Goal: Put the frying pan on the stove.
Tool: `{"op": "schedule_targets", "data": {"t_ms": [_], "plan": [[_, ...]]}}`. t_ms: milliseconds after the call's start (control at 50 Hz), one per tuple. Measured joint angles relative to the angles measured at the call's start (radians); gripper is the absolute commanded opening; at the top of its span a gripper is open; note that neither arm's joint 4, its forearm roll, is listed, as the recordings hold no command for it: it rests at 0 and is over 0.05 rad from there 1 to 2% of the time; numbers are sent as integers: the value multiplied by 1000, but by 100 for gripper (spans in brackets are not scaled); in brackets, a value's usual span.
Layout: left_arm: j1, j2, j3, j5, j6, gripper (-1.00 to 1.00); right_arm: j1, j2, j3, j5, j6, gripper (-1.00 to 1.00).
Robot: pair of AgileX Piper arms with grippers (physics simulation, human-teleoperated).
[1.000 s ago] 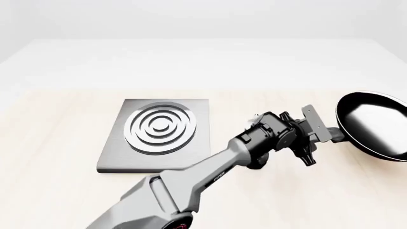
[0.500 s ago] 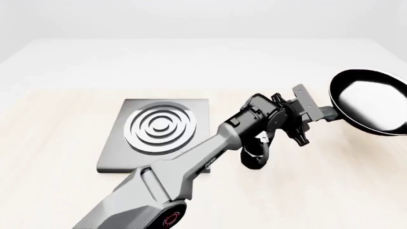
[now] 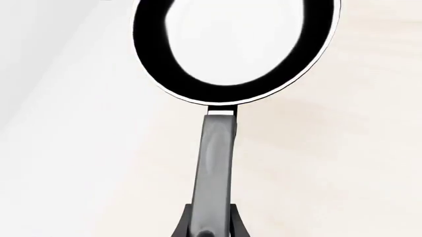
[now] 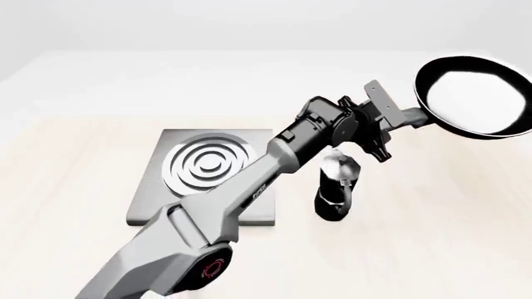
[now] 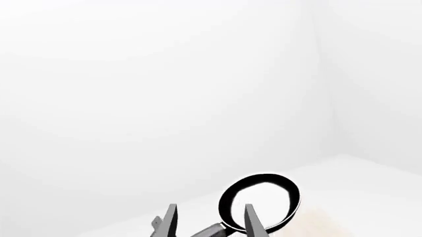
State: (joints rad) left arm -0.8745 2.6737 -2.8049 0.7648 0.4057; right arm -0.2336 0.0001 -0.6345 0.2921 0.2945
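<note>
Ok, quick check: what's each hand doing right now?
Left hand: closed on the frying pan, gripping its handle, pan lifted off the table.
Right hand: open, holding nothing.

Left arm point(image 4: 249, 193): grey tapered link shells, black wrist joints, red ring logo on elbow joint, flat grey camera plate; right gripper point(image 5: 207, 222): two dark pointed fingers
</note>
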Motion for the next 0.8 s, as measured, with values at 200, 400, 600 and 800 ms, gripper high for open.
{"op": "schedule_targets", "data": {"t_ms": [200,400,600,800], "plan": [[21,-41,21,-13,-10,-100,2,0,-7,7,-1,100],[41,-213,342,-179,-16,-100,3,0,-21,21,-4,100],[67,-374,645,-328,-21,-100,5,0,-29,30,-8,100],[98,-510,872,-431,-22,-100,6,0,-28,29,-11,100]]}}
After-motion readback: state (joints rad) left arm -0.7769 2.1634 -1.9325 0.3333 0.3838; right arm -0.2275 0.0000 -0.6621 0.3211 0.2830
